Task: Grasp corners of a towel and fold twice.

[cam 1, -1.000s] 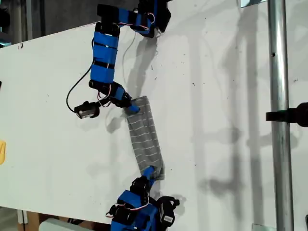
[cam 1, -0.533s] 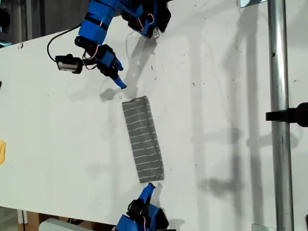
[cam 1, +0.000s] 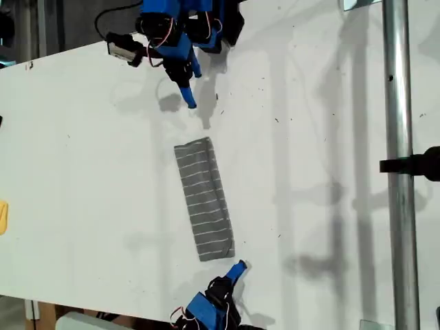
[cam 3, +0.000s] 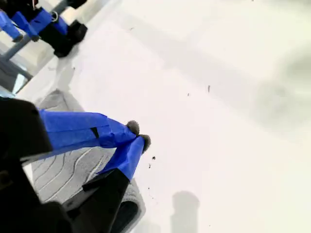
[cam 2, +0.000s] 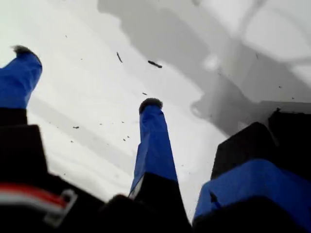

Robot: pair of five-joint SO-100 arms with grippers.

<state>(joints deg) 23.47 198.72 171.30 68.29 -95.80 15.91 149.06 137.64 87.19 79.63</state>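
- While the towel (cam 1: pixel 203 199) lies on the bench (cam 1: pixel 82 172), its long side points at both claws.
- My second claw (cam 3: pixel 138 136), pinched shut and empty, is nearer.
- My first claw (cam 2: pixel 85 77) gapes wide, empty.

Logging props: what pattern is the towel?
Dark grey with thin white stripes; the towel shows best in the exterior view.

My first gripper (cam 2: pixel 82 77) hangs above the surface with its two blue fingers spread wide apart and nothing between them; in the exterior view it (cam 1: pixel 190 96) sits near the top edge, its arm folded back and the fingertips pointing downward in that view. My second gripper (cam 3: pixel 138 136) has its blue fingers pressed together at the tips, holding nothing. In the exterior view it (cam 1: pixel 239 265) pokes up from the bottom edge, angled toward the exterior view's upper right.
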